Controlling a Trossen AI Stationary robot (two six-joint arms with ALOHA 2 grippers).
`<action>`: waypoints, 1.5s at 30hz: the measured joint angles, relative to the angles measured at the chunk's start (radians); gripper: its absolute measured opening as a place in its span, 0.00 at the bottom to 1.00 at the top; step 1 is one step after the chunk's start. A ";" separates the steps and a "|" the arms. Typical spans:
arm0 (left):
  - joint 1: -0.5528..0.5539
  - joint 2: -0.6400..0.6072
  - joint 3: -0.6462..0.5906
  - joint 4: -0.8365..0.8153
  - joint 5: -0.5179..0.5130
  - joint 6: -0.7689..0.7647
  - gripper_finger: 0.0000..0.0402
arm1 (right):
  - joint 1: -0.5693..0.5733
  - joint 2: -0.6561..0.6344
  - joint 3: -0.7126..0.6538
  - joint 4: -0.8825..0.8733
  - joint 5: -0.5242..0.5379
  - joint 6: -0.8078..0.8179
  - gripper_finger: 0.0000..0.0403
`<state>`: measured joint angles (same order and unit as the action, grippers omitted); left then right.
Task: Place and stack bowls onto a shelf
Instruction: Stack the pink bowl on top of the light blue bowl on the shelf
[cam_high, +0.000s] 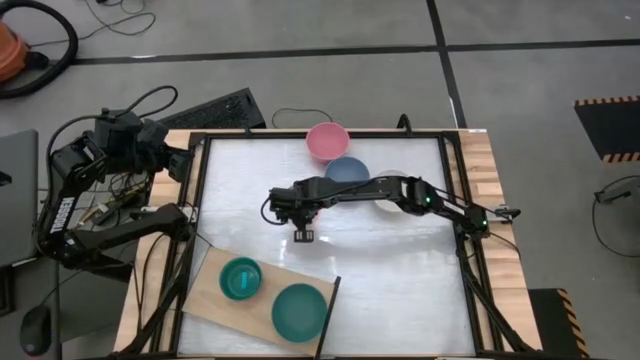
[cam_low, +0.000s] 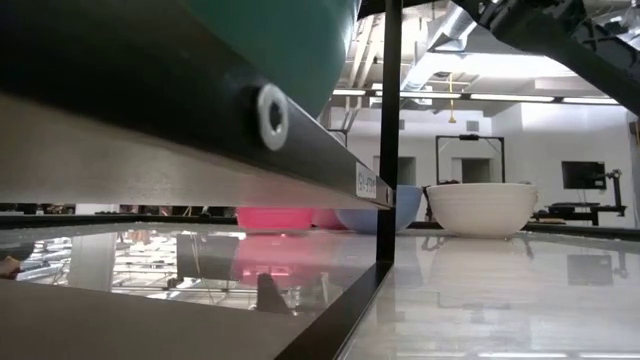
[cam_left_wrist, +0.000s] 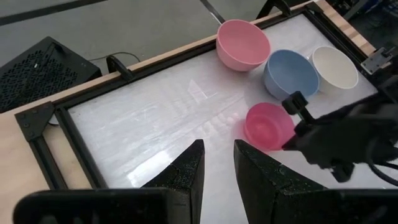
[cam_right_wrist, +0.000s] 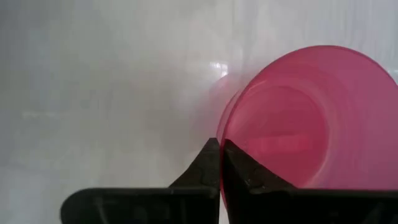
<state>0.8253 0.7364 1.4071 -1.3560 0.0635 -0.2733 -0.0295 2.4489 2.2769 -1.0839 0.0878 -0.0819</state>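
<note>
Far left of the high view, the left gripper (cam_left_wrist: 217, 171) is parked off the table's upper-left edge, empty, fingers a little apart. Low and left of centre sits the shelf (cam_high: 215, 290), carrying a cyan bowl (cam_high: 240, 278) and, to its right, the larger teal bowl (cam_high: 298, 311).

Centre frame, here's the action: the right gripper (cam_right_wrist: 221, 165) reaches across mid-table, fingers pinched onto the rim of the magenta bowl (cam_right_wrist: 298, 118). From overhead the arm hides that bowl; the left wrist view shows it just off the arm's end, near mid-table.

The risk, as I read it: that's a thin grip on one edge only, so the bowl could pivot or slip free on the carry. Coming in low, it might also clip the black frame bar beside the shelf, or nudge the two bowls already there.

Upper centre to right: light pink bowl (cam_high: 327, 140), slate blue bowl (cam_high: 347, 171), cream white bowl (cam_left_wrist: 334, 68), close together in a row.

The count: six bowls visible, two on the shelf, three waiting, one in the grip. One shelf, two arms.
</note>
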 joint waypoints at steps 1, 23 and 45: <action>0.000 0.000 0.000 0.000 0.000 0.000 0.18 | 0.008 0.000 0.017 -0.007 0.000 0.000 0.05; 0.000 0.000 0.000 0.002 0.000 -0.060 0.18 | 0.255 -0.118 0.080 0.430 0.044 -0.324 0.05; 0.000 0.000 0.000 0.000 0.000 -0.090 0.18 | 0.297 -0.029 0.078 0.554 -0.295 -0.497 0.05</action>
<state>0.8253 0.7364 1.4071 -1.3560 0.0635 -0.3634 0.2674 2.4201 2.3548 -0.5295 -0.2073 -0.5787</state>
